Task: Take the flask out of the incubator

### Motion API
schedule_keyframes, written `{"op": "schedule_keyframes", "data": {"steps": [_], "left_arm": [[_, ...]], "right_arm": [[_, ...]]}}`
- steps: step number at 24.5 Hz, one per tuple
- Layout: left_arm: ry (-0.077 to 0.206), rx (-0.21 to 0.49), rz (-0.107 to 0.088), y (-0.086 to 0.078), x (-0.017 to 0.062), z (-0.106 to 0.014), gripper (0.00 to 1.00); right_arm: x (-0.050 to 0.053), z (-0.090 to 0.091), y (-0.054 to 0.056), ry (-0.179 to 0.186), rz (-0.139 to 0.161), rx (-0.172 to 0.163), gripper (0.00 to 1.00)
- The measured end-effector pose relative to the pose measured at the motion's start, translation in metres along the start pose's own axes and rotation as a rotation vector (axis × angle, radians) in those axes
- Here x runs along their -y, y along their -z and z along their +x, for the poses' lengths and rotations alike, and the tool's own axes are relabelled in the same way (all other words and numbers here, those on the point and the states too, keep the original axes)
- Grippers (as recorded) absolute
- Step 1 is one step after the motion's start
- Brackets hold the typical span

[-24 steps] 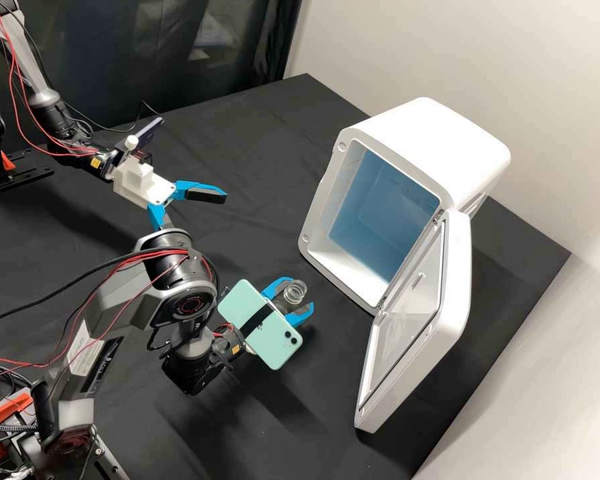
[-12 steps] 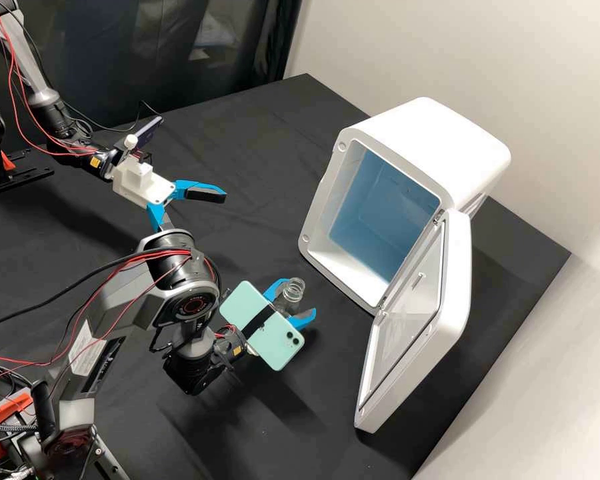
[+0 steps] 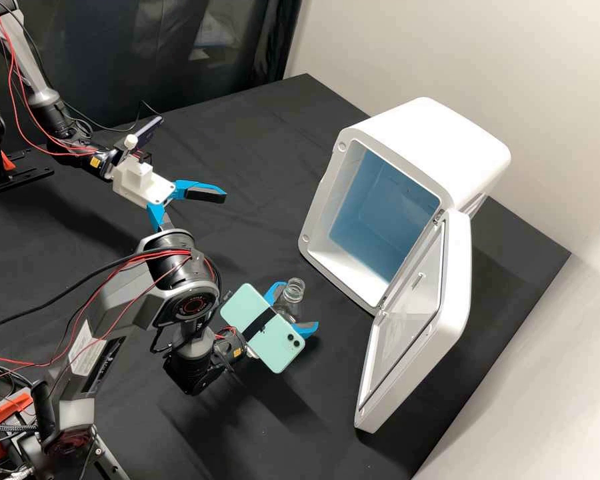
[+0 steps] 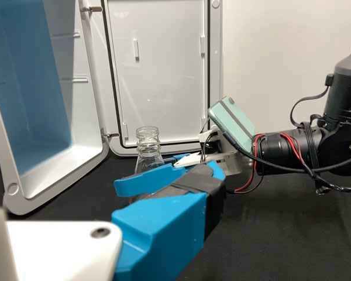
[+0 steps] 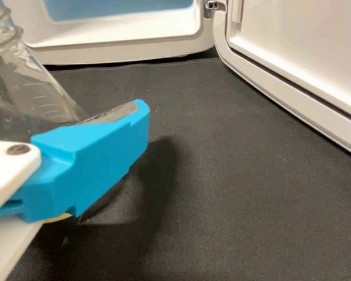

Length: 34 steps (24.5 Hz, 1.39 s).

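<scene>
A clear glass flask (image 3: 291,295) stands upright on the black bench, just in front of the white incubator (image 3: 447,143). The incubator's blue inside holds nothing and its door (image 3: 440,313) hangs open. My right gripper (image 3: 291,309), with a mint phone strapped to its wrist, is open, one blue finger on each side of the flask's base. In the right wrist view the flask (image 5: 23,88) rises beside one of these fingers (image 5: 88,158). My left gripper (image 3: 183,203) hangs open above the bench, farther back and left. From there I see the flask (image 4: 147,149) before the door (image 4: 164,70).
The incubator door juts toward the bench's front right edge. Red and black cables run along both arms at the left. Bare black bench (image 3: 260,133) lies behind the flask and left of the incubator.
The right gripper's fingers have spread apart around the flask and shifted slightly toward the front right. The flask now stands free on the bench. The left arm has not moved.
</scene>
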<state>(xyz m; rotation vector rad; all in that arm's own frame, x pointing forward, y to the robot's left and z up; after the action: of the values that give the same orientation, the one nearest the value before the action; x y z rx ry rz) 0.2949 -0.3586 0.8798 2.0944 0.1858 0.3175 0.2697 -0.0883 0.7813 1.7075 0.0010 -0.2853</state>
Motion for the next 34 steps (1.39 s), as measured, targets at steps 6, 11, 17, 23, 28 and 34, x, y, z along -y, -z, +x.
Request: {"op": "schedule_keyframes", "data": {"steps": [6, 11, 17, 23, 28, 34], "left_arm": [[-0.004, 0.001, 0.000, 0.000, -0.0013, 0.000, 1.00], [-0.015, 0.003, 0.001, -0.001, -0.0041, -0.001, 1.00], [-0.020, -0.015, 0.011, 0.001, -0.0046, -0.001, 1.00], [-0.014, -0.030, 0.048, -0.003, -0.0002, -0.004, 1.00], [-0.072, -0.035, 0.082, -0.008, 0.0007, -0.008, 1.00], [-0.143, -0.036, 0.075, -0.007, 0.0014, -0.010, 1.00]], "right_arm": [[-0.003, -0.008, 0.008, -0.011, -0.009, -0.010, 1.00], [-0.008, -0.019, 0.018, -0.031, -0.022, -0.037, 1.00], [-0.008, -0.039, 0.031, -0.023, -0.045, -0.084, 1.00], [-0.006, -0.073, 0.046, -0.050, -0.075, -0.123, 1.00], [-0.005, -0.104, 0.060, -0.105, -0.095, -0.186, 1.00], [-0.019, -0.120, 0.069, -0.183, 0.040, -0.248, 1.00]]}}
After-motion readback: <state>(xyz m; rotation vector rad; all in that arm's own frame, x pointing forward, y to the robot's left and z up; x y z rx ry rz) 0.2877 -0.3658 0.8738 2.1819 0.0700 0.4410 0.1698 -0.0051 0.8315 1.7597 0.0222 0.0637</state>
